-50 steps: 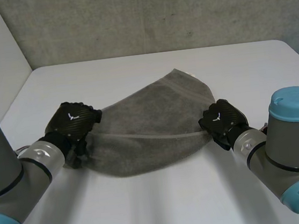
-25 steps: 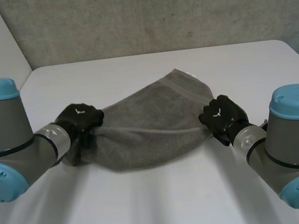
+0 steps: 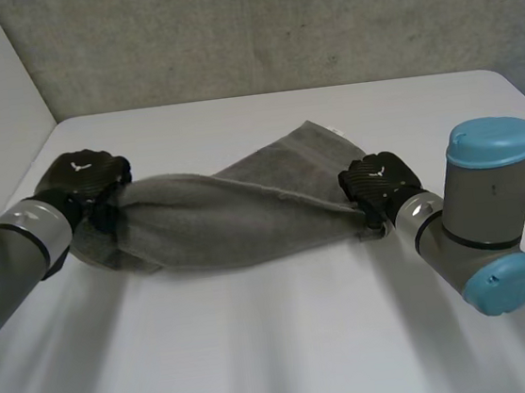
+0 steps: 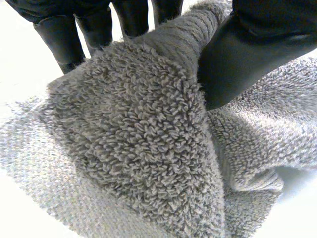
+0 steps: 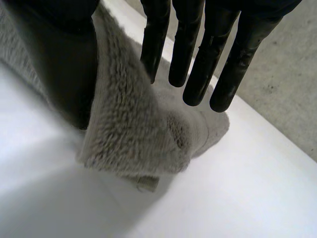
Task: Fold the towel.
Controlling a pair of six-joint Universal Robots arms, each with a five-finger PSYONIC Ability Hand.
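Leftward and upward the left hand [image 3: 80, 179] has drawn its end of the towel [image 3: 245, 213], stretching it into a band across the white table [image 3: 289, 345]. Its wrist view shows thumb and fingers [image 4: 74, 34] pinching a thick fold; at the towel's opposite end the right hand [image 3: 379, 178] pinches a corner likewise.

Looped, fuzzy grey terry-cloth towel [image 4: 133, 148]; smooth matt white table [image 3: 289, 345].

left hand [image 3: 83, 179] pinching, right hand [image 3: 379, 181] pinching, arms spread
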